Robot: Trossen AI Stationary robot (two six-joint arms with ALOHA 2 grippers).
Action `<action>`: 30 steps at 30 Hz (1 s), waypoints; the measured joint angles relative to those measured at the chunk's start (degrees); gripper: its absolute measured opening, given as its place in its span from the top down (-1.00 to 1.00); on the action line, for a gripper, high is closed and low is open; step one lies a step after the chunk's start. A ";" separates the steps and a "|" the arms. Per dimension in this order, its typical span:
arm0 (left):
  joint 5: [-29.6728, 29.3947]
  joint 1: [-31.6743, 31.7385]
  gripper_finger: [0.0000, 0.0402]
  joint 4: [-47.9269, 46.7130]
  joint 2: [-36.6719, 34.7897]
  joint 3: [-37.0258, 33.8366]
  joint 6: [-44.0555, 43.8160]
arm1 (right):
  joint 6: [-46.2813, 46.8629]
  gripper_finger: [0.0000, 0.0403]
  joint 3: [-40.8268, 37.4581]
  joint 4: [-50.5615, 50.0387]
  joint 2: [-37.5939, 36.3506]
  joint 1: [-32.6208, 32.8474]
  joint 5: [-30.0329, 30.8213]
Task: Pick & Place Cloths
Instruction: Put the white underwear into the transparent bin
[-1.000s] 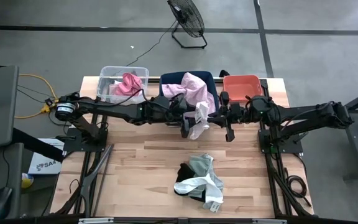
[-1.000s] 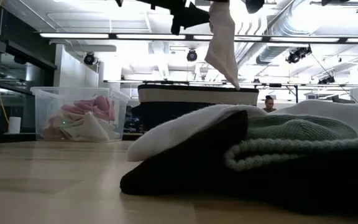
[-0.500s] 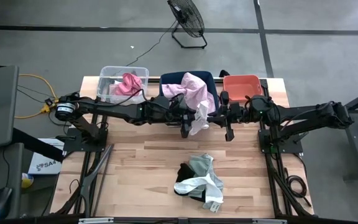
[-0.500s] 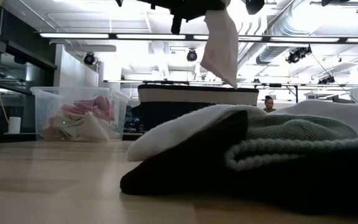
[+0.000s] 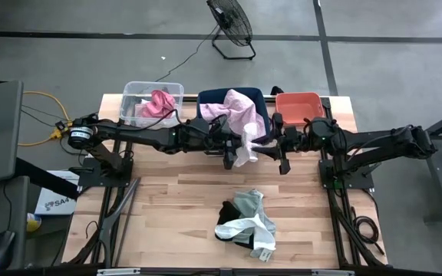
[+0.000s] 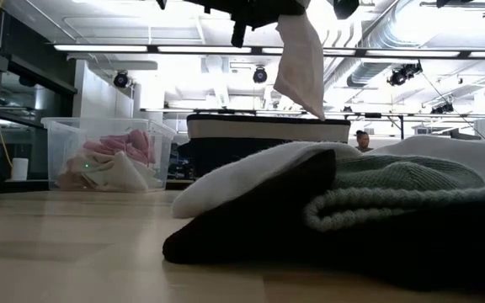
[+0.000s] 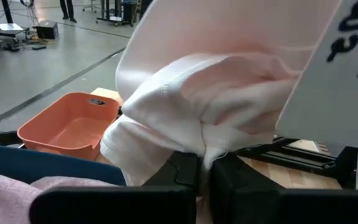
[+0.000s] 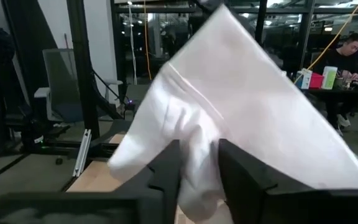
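A white cloth (image 5: pixel 244 147) hangs in the air between my two grippers, just in front of the navy bin (image 5: pixel 261 98), and shows in the low view as white cloth (image 6: pixel 300 59). My left gripper (image 7: pixel 204 180) reaches in from the table's left and is shut on it. My right gripper (image 8: pixel 199 163) comes from the table's right, with its fingers apart and the cloth in the gap. A light pink cloth (image 5: pixel 235 109) lies heaped in the navy bin. A pile of white, grey and black cloths (image 5: pixel 245 221) rests on the table near the front. My left gripper pinches a bunched fold of the white cloth (image 7: pixel 199 144) between its two fingers, coming level from the table's left. How many layers, I cannot tell. The cloth hangs below the fingers, clear of the table. My right gripper has its fingers (image 8: pixel 166 171) on either side of the cloth's folds (image 8: pixel 194 143). Whether they touch it, I cannot tell.
A clear bin (image 5: pixel 133 90) holding pink cloths stands at the back left. A coral bin (image 5: pixel 299 107) stands at the back right. Bare wooden table (image 5: pixel 175 199) lies on both sides of the pile. A fan (image 5: pixel 230 23) stands on the floor behind the table.
My left gripper has taken hold of the white cloth, which hung from my right gripper a second ago. The cloth's hanging end has drawn up a little and swung slightly toward the left gripper. Both arms have stayed in place.
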 joint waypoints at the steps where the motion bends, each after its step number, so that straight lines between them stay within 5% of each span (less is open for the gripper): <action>1: 0.00 0.00 0.97 0.02 0.00 0.00 0.02 | 0.00 0.43 0.00 0.06 -0.35 0.00 0.00; 12: -0.02 0.00 0.97 -0.22 -2.09 0.02 1.38 | 1.38 -0.17 0.00 -5.47 -7.35 0.00 0.00; 20: -4.72 0.00 0.97 -7.53 -9.07 0.02 5.36 | 1.77 -0.17 0.00 -10.43 -10.61 0.00 -0.01; 30: -22.36 0.00 0.97 -20.78 -18.02 0.02 9.93 | 4.11 -0.17 0.00 -12.55 -9.82 0.00 0.02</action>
